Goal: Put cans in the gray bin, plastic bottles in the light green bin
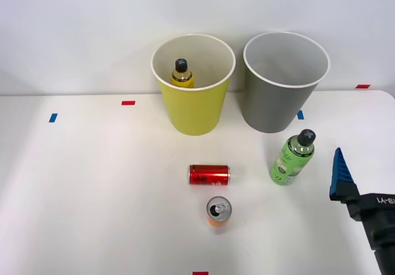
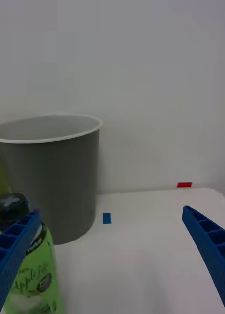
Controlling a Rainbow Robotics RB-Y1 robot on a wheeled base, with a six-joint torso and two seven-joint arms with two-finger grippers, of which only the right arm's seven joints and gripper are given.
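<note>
Right pincer (image 1: 338, 175) hung empty with its blue ribbed fingers (image 2: 207, 245) spread apart, well above the white tabletop (image 1: 92, 195), just right of the upright green-label plastic bottle with black cap (image 1: 292, 158); that bottle stood just in front of the tall tapered gray plastic bin (image 1: 278, 99), apart from it; likely next pick. Bottle sat off-centre, by one finger; best to shift left until it was centred, then close on the body under the cap. Target was the yellow-green tapered bin (image 1: 192, 108), left of the gray one, already holding the yellow-label bottle (image 1: 181, 73). Red can (image 1: 209, 174) lay on its side, orange can (image 1: 218, 211) upright, both left-front of the green bottle.
</note>
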